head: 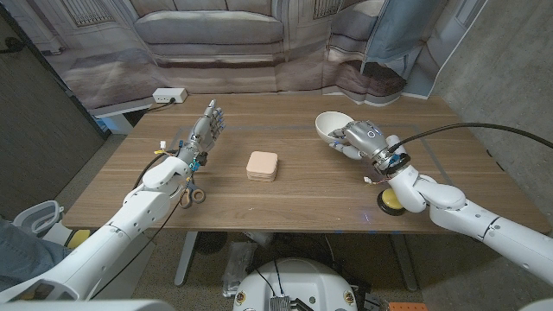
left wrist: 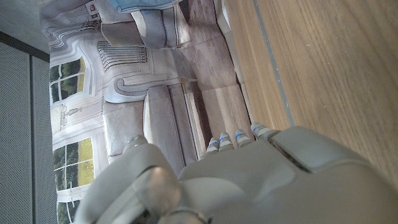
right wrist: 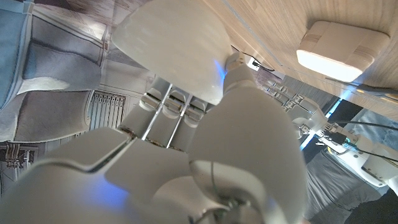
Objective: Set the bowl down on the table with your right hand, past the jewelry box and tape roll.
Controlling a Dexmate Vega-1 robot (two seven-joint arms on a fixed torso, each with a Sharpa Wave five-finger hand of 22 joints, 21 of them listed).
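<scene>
On table's far right | right hand (head: 363,138) grips bowl (head: 331,125) | tilted

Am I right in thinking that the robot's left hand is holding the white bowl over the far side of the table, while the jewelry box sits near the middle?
Not quite: it is the right hand that grips the white bowl, as the head view shows. The left hand holds nothing, its fingers spread. The rest stands: the bowl is over the far side of the table, and the jewelry box sits near the middle.
</scene>
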